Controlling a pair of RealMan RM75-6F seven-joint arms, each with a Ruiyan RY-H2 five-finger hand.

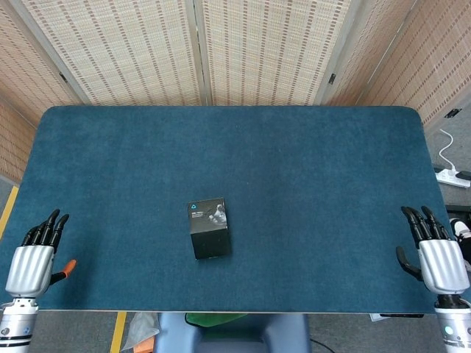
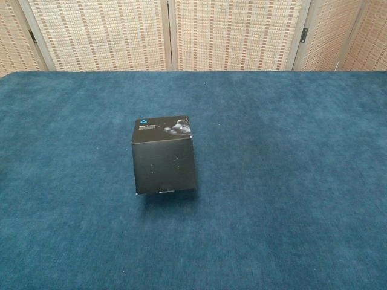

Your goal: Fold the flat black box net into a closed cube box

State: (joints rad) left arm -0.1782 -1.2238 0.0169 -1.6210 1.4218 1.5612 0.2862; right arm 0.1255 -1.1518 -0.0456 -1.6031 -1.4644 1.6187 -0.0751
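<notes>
Black cube box (image 1: 208, 227), closed, printed lid up, on blue table (image 1: 309, 176); left hand (image 1: 32, 259) and right hand (image 1: 436, 257) empty, fingers spread.

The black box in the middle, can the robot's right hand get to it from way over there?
Probably yes. The black box stands alone on the blue table, with nothing between it and the open right hand at the table's edge.
</notes>
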